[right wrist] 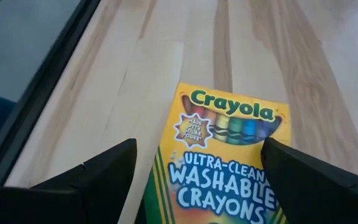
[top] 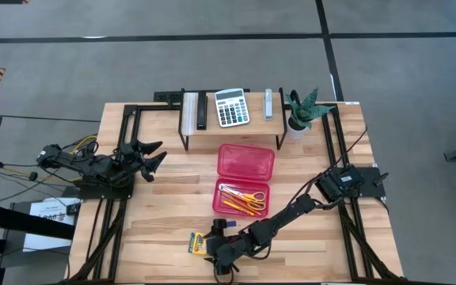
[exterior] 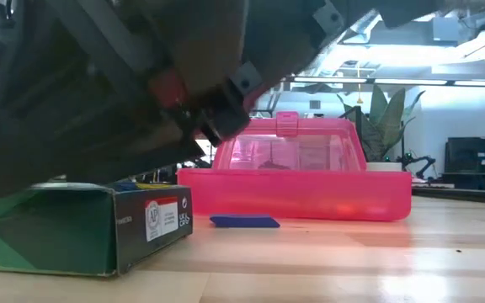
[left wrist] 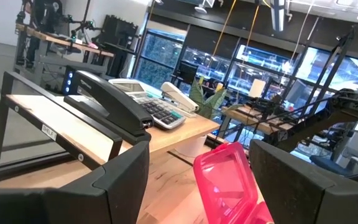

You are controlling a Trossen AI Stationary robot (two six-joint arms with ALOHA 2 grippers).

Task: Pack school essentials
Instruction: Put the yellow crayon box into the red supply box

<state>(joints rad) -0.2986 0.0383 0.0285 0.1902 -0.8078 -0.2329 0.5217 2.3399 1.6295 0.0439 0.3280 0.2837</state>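
The yellow-green crayon box [top: 199, 243] lies flat near the table's near edge; its printed face [right wrist: 229, 149] fills the right wrist view. My right gripper [top: 218, 252] hangs open just above it, a finger on either side [right wrist: 197, 152]. Orange-handled scissors [top: 252, 197] and orange and yellow pencils [top: 232, 204] lie in the tray of the open red case [top: 244, 178]. The small blue eraser [exterior: 244, 221] lies flat on the table between box and case. My left gripper [top: 155, 154] waits open at the table's left side.
A black-framed shelf [top: 188, 119] at the far edge carries a grey calculator [top: 230, 107] and a stapler [top: 268, 103]; a potted plant [top: 301, 111] stands to its right. The case's lid [left wrist: 229, 180] lies open toward the far side. Bare wood lies right of the case.
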